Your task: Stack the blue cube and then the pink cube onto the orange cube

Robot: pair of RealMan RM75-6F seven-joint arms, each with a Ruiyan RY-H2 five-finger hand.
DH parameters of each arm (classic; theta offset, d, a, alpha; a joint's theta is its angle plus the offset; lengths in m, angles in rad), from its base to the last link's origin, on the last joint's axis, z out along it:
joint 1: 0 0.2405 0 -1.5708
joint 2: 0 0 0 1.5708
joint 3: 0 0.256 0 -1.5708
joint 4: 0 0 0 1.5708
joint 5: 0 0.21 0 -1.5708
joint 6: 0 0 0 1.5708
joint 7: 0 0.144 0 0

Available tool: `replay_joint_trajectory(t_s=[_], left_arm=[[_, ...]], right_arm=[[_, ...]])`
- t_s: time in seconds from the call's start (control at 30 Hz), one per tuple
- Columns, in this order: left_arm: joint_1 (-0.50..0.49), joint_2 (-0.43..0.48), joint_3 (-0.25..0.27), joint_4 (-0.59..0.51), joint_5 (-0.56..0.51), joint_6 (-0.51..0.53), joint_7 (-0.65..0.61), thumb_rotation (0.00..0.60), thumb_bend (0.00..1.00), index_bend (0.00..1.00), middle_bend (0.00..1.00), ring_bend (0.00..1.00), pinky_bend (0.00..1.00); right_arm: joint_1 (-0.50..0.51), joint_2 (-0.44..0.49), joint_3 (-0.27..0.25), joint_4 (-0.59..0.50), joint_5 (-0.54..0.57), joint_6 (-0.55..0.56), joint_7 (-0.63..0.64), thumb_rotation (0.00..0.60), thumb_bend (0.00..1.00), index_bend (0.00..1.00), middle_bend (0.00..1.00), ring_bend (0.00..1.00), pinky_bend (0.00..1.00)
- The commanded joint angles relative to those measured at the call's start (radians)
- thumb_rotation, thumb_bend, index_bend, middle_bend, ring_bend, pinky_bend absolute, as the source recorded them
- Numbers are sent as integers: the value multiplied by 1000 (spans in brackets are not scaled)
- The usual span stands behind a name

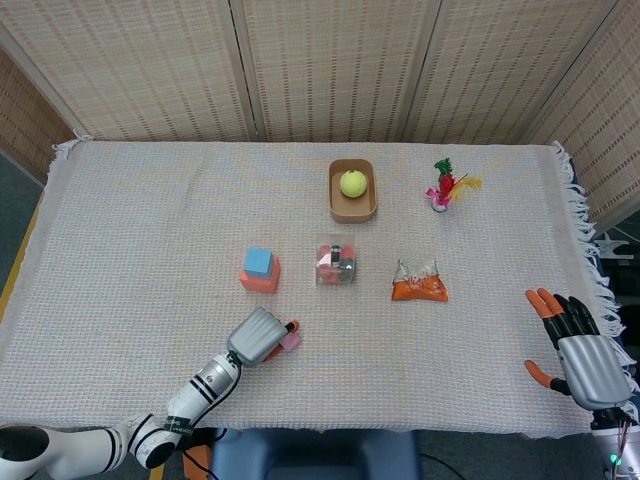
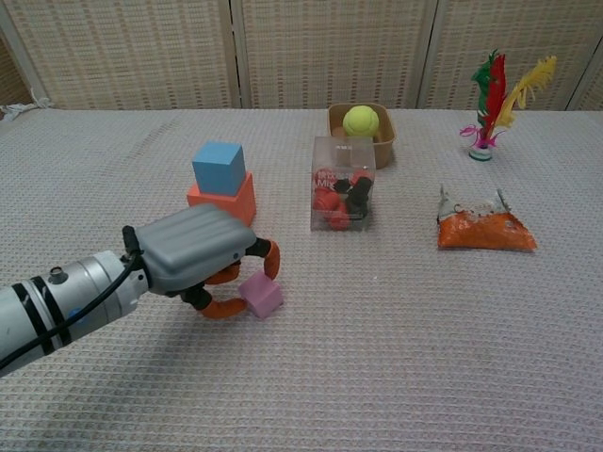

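Observation:
The blue cube point(image 1: 258, 261) point(image 2: 219, 167) sits on top of the orange cube point(image 1: 260, 280) point(image 2: 226, 202) left of the table's middle. In front of them lies the small pink cube point(image 1: 291, 341) point(image 2: 261, 298), tilted. My left hand point(image 1: 256, 337) point(image 2: 193, 250) reaches in from the front left and pinches the pink cube between its orange-tipped thumb and a finger curled over the top. My right hand point(image 1: 580, 350) rests at the front right edge, fingers spread and holding nothing; only the head view shows it.
A clear box of red and black pieces point(image 1: 336, 260) point(image 2: 343, 196) stands right of the stack. Behind it is a wooden bowl point(image 1: 353, 205) point(image 2: 384, 137) with a tennis ball. An orange snack bag point(image 1: 419, 287) point(image 2: 486, 231) and a feather shuttlecock point(image 1: 445, 186) point(image 2: 492, 94) lie further right.

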Motion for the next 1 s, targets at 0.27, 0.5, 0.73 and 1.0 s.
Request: replay_joint_trajectory(t_s=[0.27,0.5,0.73,1.0], left_arm=[[1,15,-3,-24,8,22,-37,600,343,446,1000,1000,1000],[22,124,-14,-155,-39,22,-12,600,343,446,1000,1000,1000],[36,272,-53,-325,-157,2,100,600,342,448,1000,1000,1000],[41,413,-87,-492,-272,13,201,600,341,466,1000,1000,1000]], right_arm=[[0,-2,1,0,1,1,-5,600,139,0,0,0,0],[0,-3,0,0,2,-3,-10,600,139,0,0,0,0],[3,-11,1,0,7,-11,-26,600,139,0,0,0,0],[7,-19,0,-3,7,-17,-40,600,139,0,0,0,0]])
